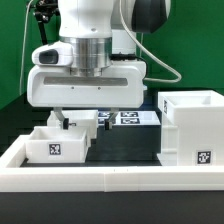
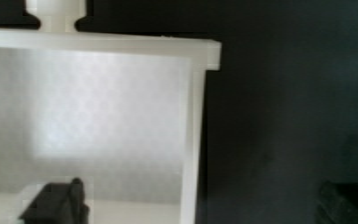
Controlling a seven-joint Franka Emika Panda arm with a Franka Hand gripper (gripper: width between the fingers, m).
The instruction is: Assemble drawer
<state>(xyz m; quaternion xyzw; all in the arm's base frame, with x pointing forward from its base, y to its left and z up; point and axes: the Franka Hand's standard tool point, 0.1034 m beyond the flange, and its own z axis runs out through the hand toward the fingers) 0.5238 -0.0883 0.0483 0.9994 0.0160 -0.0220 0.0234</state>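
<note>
A small white open-topped tray (image 1: 52, 146) with a square tag stands on the dark table at the exterior view's left. It fills about the left half of the wrist view (image 2: 96, 120), with a round knob (image 2: 51, 12) on its far end. My gripper (image 1: 85, 122) is low over it and open (image 2: 199, 203). One fingertip (image 2: 55, 203) is above the tray and the other (image 2: 345, 200) is outside over the dark table, so the jaws stand over the tray's side wall (image 2: 202, 130) without touching it. The tall boxy housing (image 1: 192, 125) stands at the exterior view's right. A second white piece (image 1: 84, 118) behind the tray is partly hidden.
The marker board (image 1: 128, 118) lies flat behind the gripper. A low white border wall (image 1: 100, 180) runs along the front and turns back at the exterior view's left. Dark table (image 1: 125, 145) shows between the tray and the housing.
</note>
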